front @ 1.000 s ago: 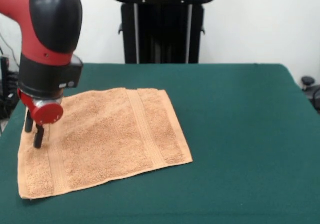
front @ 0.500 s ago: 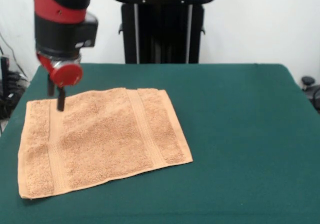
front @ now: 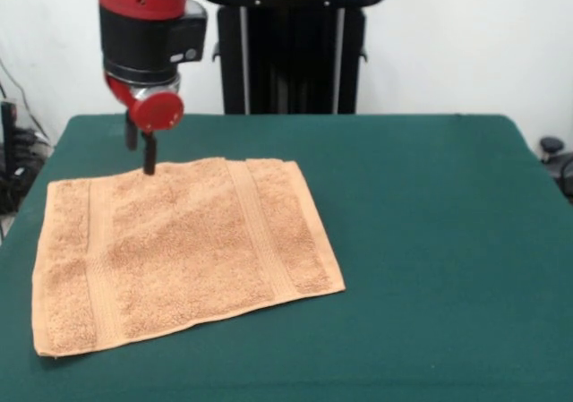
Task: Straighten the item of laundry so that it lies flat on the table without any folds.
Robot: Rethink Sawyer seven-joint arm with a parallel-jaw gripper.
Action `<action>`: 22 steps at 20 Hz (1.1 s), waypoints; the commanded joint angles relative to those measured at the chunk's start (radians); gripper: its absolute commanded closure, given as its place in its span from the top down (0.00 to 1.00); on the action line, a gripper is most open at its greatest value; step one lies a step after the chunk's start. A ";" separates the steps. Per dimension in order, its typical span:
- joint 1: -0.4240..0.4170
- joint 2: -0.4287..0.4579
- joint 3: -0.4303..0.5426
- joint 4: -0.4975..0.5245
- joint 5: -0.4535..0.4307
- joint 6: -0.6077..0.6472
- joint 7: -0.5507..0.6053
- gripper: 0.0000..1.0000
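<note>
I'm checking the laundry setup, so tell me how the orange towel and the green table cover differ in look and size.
The towel is orange-tan with a looped terry surface and flat woven bands; the table cover is dark green, smooth and felt-like with no bands. The towel is small and fills only one side of the top; the table is far larger. The towel sits skewed to the table's edges. Both are rectangular and lie flat.

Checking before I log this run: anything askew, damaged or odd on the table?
Nothing stands out. The orange-tan terry towel lies spread flat on the dark green felt-covered table, no folds visible, only slightly skewed to the table's edges. The gripper hangs above its far edge.
</note>
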 commanded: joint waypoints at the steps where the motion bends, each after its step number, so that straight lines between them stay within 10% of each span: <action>1: 0.018 0.040 0.143 0.210 0.067 -0.063 0.194 1.00; 22: -0.011 0.105 0.285 0.422 0.199 -0.388 0.293 1.00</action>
